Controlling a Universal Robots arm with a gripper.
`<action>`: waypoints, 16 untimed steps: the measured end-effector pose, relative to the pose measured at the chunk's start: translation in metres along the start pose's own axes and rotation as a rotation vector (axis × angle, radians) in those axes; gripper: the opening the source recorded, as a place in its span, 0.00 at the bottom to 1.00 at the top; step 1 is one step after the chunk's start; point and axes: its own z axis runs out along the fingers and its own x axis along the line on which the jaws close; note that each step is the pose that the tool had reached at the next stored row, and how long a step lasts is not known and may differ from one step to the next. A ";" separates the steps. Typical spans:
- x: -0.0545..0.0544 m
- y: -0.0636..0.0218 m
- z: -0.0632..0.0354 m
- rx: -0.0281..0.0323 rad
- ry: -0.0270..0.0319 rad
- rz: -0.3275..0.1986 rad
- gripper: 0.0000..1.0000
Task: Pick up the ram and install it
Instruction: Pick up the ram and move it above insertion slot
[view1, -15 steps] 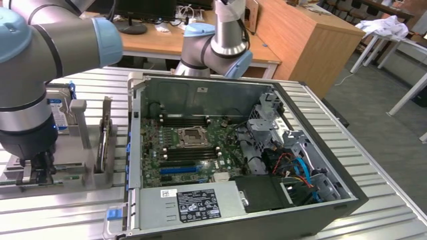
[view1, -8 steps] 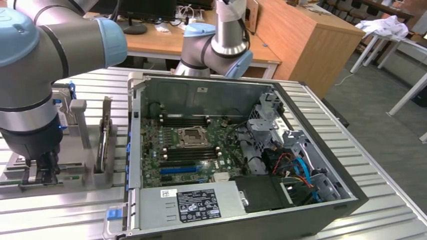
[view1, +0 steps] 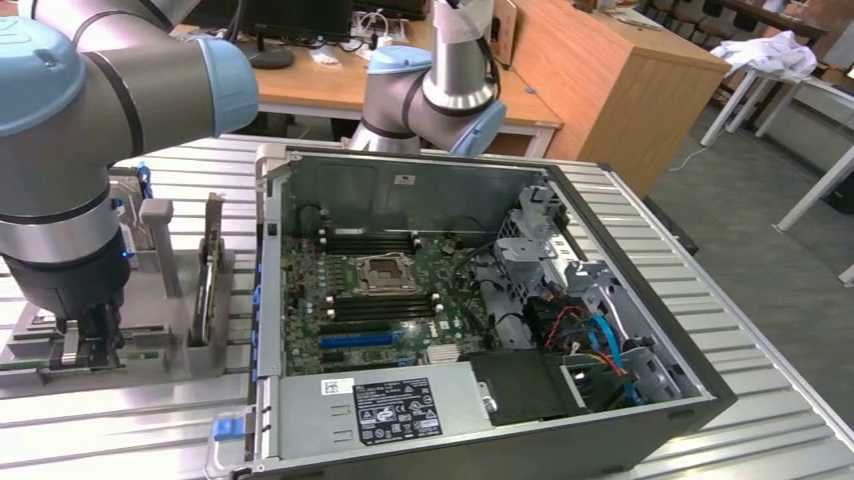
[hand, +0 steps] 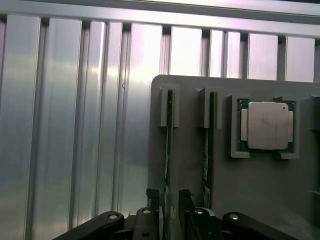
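Observation:
Two rams stand on edge in slots of a grey holder plate (hand: 200, 165). One ram (hand: 169, 150) is a thin green stick, and the second ram (hand: 208, 150) stands parallel beside it. My gripper (hand: 168, 200) is open and low over the holder. Its dark fingers (hand: 152, 197) straddle the near end of the first ram, with a small gap on each side. In the exterior view the gripper (view1: 83, 345) hangs down over the holder (view1: 147, 330) at that view's left, beside the open computer case (view1: 454, 300).
A CPU chip (hand: 267, 125) lies in a recess of the holder next to the rams. Inside the case, the motherboard (view1: 441, 300) shows an open CPU socket (view1: 387, 268) between rows of black memory slots (view1: 380, 240). The ribbed metal table (hand: 75, 125) surrounds the holder.

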 end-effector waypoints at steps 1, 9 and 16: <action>0.000 0.0000 0.0002 -0.0002 0.0001 0.000 0.30; 0.001 -0.0001 0.0004 0.0002 -0.0001 0.000 0.30; 0.001 0.0000 0.0003 0.0000 0.0000 0.000 0.30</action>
